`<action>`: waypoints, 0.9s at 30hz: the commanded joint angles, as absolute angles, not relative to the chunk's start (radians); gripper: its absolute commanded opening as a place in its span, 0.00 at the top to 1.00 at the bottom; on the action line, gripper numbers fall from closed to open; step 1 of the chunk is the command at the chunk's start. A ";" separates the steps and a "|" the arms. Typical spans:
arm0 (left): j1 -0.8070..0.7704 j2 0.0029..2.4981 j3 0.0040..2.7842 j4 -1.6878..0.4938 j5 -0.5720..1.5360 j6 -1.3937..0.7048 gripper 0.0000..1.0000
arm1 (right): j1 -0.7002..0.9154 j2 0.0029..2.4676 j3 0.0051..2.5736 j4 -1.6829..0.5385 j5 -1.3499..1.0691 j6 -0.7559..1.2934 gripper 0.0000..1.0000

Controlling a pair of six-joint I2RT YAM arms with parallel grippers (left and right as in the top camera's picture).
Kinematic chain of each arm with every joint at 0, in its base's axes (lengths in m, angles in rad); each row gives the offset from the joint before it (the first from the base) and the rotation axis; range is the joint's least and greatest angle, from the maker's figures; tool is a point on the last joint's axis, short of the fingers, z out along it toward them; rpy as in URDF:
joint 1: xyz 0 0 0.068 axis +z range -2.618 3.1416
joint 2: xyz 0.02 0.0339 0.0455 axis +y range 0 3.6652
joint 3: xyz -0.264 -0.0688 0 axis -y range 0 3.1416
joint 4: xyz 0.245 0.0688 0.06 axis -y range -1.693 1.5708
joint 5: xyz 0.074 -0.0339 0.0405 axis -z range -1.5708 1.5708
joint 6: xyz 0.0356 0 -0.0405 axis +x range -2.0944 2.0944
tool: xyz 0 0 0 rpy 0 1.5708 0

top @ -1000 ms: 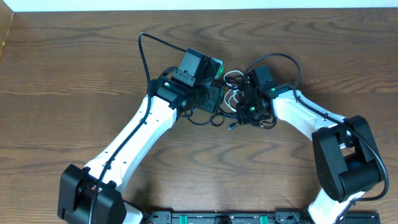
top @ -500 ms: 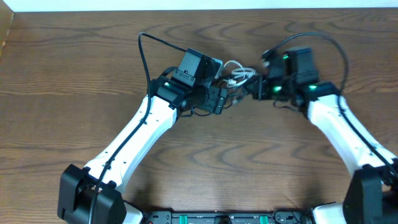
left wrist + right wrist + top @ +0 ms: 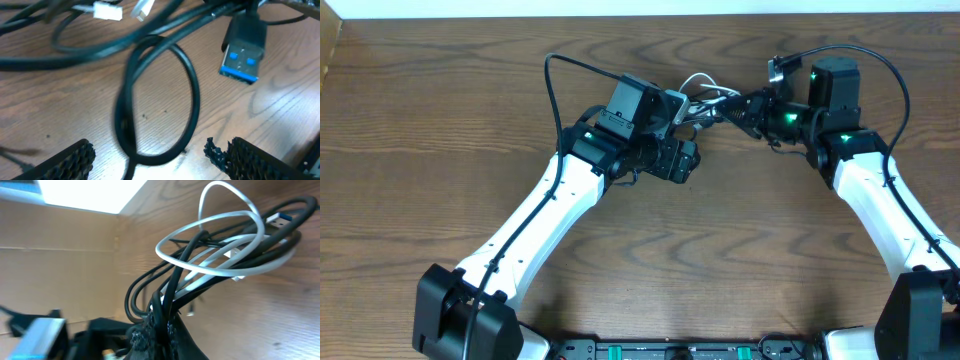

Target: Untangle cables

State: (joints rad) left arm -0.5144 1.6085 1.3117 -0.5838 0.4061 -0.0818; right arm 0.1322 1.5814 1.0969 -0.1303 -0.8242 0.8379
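Black cords and one white cord make up the cables (image 3: 705,100), which lie in the upper middle of the overhead frame, drawn out as a bundle running roughly left to right. Their right end is clamped in the right gripper (image 3: 748,108). In the right wrist view its fingers are seen pressed together on the black strands at the bottom, with the white cable (image 3: 210,271) looping above. The left gripper (image 3: 682,160) is held wide and empty just below the bundle's left end. In the left wrist view a slack black loop (image 3: 196,100) is seen hanging above the wooden table (image 3: 60,110) between its fingers, with a blue-tongued USB plug (image 3: 242,47) at the upper right. That loop is judged the nearest catch, and the left arm is the nearer one.
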 commanded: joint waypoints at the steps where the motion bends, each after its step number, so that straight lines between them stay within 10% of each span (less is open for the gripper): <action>1: -0.517 1.614 1.326 -0.578 0.442 -0.084 0.14 | 0.132 1.565 1.099 -0.101 -0.919 0.987 0.99; 18: -0.517 1.614 1.326 -0.541 0.384 -0.079 0.25 | 0.103 1.565 1.098 -0.109 -1.014 1.055 0.99; 27: -0.516 1.614 1.326 -0.539 0.380 -0.080 0.69 | 0.064 1.565 1.098 -0.158 -0.970 0.959 0.99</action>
